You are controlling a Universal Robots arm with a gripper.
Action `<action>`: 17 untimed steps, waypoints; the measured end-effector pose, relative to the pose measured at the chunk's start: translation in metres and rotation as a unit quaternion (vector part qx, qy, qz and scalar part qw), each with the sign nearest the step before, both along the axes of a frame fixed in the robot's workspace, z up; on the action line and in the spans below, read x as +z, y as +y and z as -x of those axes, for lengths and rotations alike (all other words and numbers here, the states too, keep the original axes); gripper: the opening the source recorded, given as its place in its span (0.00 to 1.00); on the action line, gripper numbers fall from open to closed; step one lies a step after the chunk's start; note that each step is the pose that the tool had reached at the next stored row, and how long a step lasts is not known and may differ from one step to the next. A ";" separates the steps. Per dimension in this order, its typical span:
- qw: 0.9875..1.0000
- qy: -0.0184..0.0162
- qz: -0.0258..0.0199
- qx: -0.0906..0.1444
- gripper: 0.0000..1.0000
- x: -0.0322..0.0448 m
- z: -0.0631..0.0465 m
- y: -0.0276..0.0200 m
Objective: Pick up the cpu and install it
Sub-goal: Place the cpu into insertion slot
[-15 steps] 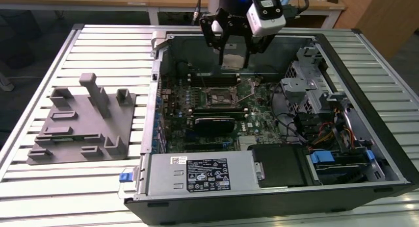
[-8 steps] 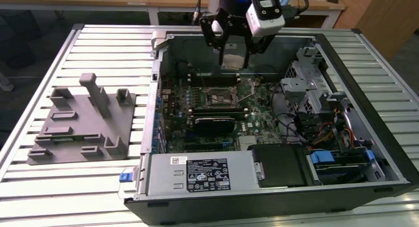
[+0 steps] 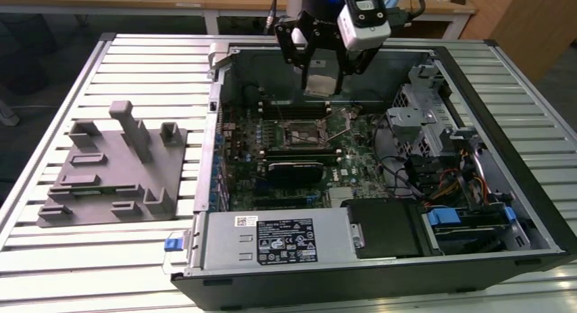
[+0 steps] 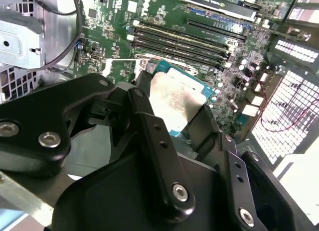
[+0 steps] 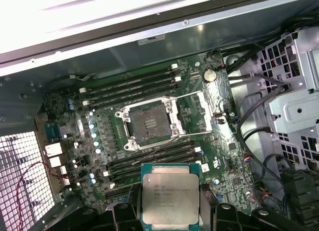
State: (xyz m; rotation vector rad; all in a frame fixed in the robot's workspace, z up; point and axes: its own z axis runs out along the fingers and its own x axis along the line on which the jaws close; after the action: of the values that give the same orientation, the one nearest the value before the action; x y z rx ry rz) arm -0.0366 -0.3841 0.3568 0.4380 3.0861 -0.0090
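One arm, one gripper (image 3: 323, 90), hangs over the open PC case (image 3: 209, 157) w/ its two black fingers (image 5: 123, 212) pinching the cpu (image 5: 170, 197) by opposite edges. The cpu is in the air, off the board. Its metal lid faces the camera in the first wrist view. In the second wrist view it sits tilted between the finger links.

Reading the exterior view as a dial laid on the motherboard (image 3: 270, 134):
- Gripper + cpu are at approx 12 o'clock, near the case wall on that side.
- The CPU socket (image 3: 307, 132) is about centre, toward 6 o'clock from the gripper and apart from the chip.
- PSU (image 3: 270, 240) is at 6 o'clock.
- Drive cage (image 3: 423, 117) is at 3 o'clock.

In the first wrist view the socket's load frame (image 5: 208, 110) is swung open and the contact field is exposed. RAM slots (image 5: 129, 89) flank the socket on two sides.

A grey plastic tray (image 3: 99, 191) w/ upright posts lies at 9 o'clock of the case, close beside it, on the slatted metal table (image 3: 144, 63).
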 end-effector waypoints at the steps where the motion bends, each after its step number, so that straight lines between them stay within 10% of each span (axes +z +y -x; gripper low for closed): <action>1: 1.000 0.000 0.000 -0.001 0.54 0.0000 0.000 0.0000; 17: 1.000 0.000 0.000 -0.020 0.54 0.0000 0.000 0.0000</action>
State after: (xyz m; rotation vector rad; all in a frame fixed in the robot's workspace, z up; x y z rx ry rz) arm -0.0366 -0.3841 0.3568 0.4998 3.0768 -0.0097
